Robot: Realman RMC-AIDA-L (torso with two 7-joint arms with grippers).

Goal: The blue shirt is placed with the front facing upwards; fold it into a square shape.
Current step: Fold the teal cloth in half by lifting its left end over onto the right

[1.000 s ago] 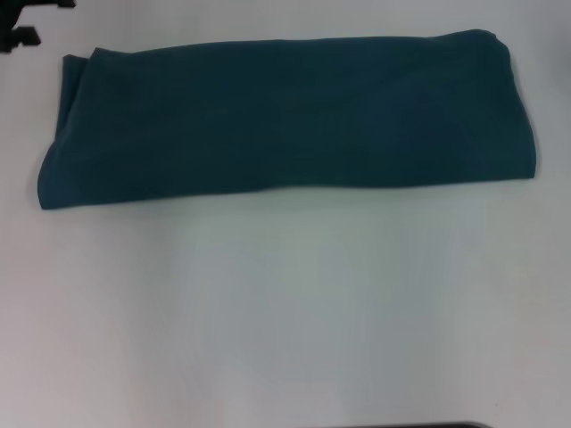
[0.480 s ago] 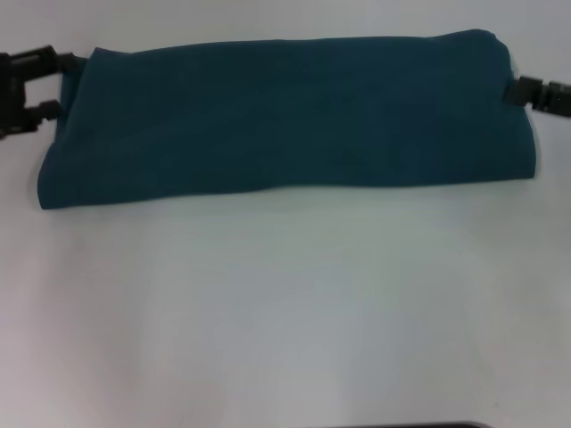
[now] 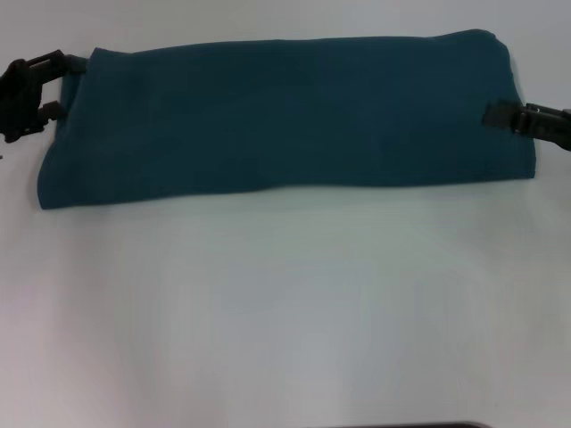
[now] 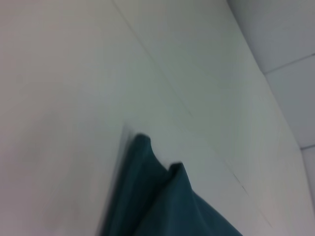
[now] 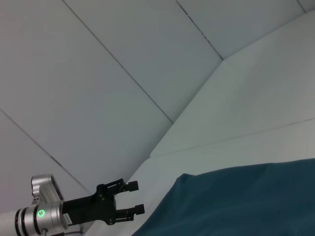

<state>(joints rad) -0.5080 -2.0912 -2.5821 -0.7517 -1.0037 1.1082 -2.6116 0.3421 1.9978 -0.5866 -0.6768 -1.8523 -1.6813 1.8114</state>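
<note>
We are seeing the blue shirt [image 3: 285, 120] lying as a long band on the bench [image 3: 285, 303], its long axis running between our jaws. The left gripper [image 3: 55, 85] is gaping empty at one short end; the right gripper [image 3: 489, 116] is overlapping the other, its opening unclear.

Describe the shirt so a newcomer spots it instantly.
On the white table, look along the far half. The blue shirt lies there folded into a long dark teal band, plain side up, with the left gripper at one end and the right gripper at the other.
</note>
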